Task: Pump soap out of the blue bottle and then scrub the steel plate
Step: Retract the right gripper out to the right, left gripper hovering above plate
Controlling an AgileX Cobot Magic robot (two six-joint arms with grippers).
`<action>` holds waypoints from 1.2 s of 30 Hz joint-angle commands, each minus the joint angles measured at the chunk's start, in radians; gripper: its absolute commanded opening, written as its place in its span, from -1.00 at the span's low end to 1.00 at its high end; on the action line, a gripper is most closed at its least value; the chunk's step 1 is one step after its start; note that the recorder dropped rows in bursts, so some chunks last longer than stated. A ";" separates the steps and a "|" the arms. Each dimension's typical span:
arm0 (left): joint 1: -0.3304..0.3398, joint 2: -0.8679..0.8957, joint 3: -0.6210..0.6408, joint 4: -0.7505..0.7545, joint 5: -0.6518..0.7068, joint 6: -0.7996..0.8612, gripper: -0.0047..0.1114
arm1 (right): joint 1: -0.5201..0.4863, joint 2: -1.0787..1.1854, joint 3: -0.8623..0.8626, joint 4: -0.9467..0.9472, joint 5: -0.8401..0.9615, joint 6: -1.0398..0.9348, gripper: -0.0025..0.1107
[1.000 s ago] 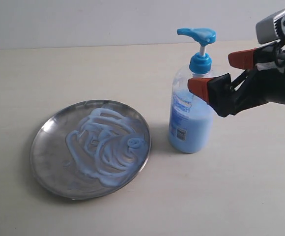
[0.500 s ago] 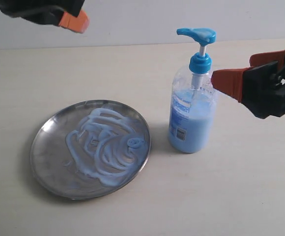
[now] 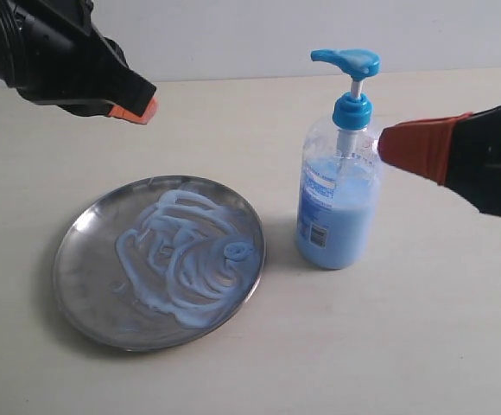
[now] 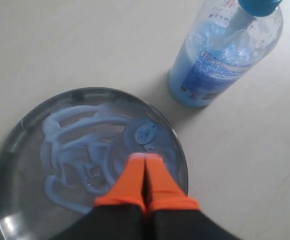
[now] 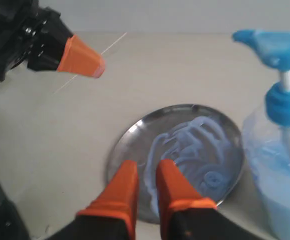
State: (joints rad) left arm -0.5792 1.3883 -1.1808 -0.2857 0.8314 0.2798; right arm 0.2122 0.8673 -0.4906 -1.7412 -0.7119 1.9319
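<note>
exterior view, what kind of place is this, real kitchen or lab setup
Most likely a robot test bench, not a kitchen: a bare pale tabletop against a plain wall, only a steel plate and a blue bottle on it, with an orange-tipped left pincer and right pincer above.

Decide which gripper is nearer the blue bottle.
Right. The right gripper sits close beside the shoulder of the blue bottle; the left gripper hangs much farther away, above the steel plate.

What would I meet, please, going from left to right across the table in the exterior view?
steel plate → blue bottle → right gripper
</note>
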 commanded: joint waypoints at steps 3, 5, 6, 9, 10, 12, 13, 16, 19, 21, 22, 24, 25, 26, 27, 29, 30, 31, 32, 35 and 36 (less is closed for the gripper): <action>0.003 0.003 0.005 -0.013 -0.024 0.006 -0.92 | -0.005 0.110 -0.005 -0.003 -0.162 -0.002 -0.77; 0.003 0.003 0.005 -0.013 -0.024 0.006 -0.92 | -0.005 0.153 -0.005 -0.003 -0.158 -0.002 -0.77; 0.003 0.003 0.005 -0.013 -0.024 0.006 -0.92 | -0.005 0.176 -0.005 -0.003 -0.158 -0.002 -0.77; 0.003 0.003 0.005 -0.013 -0.017 0.006 -0.92 | -0.005 0.231 -0.005 -0.003 -0.184 0.020 -0.77; 0.003 0.003 0.005 -0.013 -0.017 0.006 -0.92 | -0.005 0.241 -0.005 -0.003 -0.199 0.042 -0.77; 0.003 0.003 0.005 -0.013 -0.017 0.006 -0.92 | -0.005 0.251 -0.005 -0.003 -0.245 0.055 -0.77; 0.003 0.003 0.005 -0.013 -0.021 0.006 -0.92 | -0.005 0.251 -0.005 -0.003 -0.263 0.035 -0.77; 0.003 0.003 0.005 -0.013 -0.026 0.006 -0.92 | -0.005 0.229 -0.005 -0.003 -0.278 -0.097 -0.77; 0.003 0.003 0.005 -0.013 -0.026 0.006 -0.92 | -0.005 0.188 -0.005 -0.003 -0.212 -0.228 -0.77; 0.003 0.003 0.005 -0.013 -0.026 0.006 -0.92 | -0.005 0.155 -0.005 -0.003 -0.134 -0.307 -0.77; 0.003 0.003 0.005 -0.013 -0.026 0.006 -0.92 | -0.005 0.142 -0.005 -0.003 -0.091 -0.353 -0.77; 0.003 0.003 0.005 -0.013 -0.026 0.006 -0.92 | -0.005 0.109 -0.005 -0.003 -0.005 -0.465 -0.77; 0.003 0.003 0.005 -0.013 -0.026 0.006 -0.92 | -0.005 0.093 -0.005 -0.003 0.034 -0.512 -0.77; 0.003 0.003 0.005 -0.013 -0.026 0.006 -0.92 | -0.005 0.078 -0.005 -0.003 0.092 -0.565 -0.77; 0.003 0.003 0.005 -0.013 -0.026 0.006 -0.92 | -0.005 0.065 -0.005 -0.003 0.160 -0.605 -0.77; 0.003 0.003 0.005 -0.013 -0.024 0.006 -0.92 | -0.005 0.049 -0.005 -0.003 0.300 -0.642 -0.77; 0.003 0.003 0.005 -0.013 -0.024 0.006 -0.92 | -0.005 0.040 -0.005 -0.003 0.374 -0.659 -0.77; 0.003 0.003 0.005 -0.013 -0.024 0.006 -0.92 | -0.005 0.039 -0.005 -0.003 0.444 -0.673 -0.77; 0.003 0.003 0.005 -0.013 -0.024 0.006 -0.92 | -0.005 0.037 -0.005 -0.003 0.536 -0.684 -0.77; 0.003 0.003 0.005 -0.013 -0.022 0.006 -0.92 | -0.005 0.037 0.015 -0.003 0.603 -0.713 -0.77; 0.003 0.003 0.005 -0.013 -0.020 0.006 -0.92 | -0.005 0.037 0.043 -0.003 0.639 -0.743 -0.77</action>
State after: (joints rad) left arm -0.5792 1.3883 -1.1802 -0.2931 0.8153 0.2793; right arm 0.2122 0.9088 -0.4808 -1.7504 -0.1277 1.2313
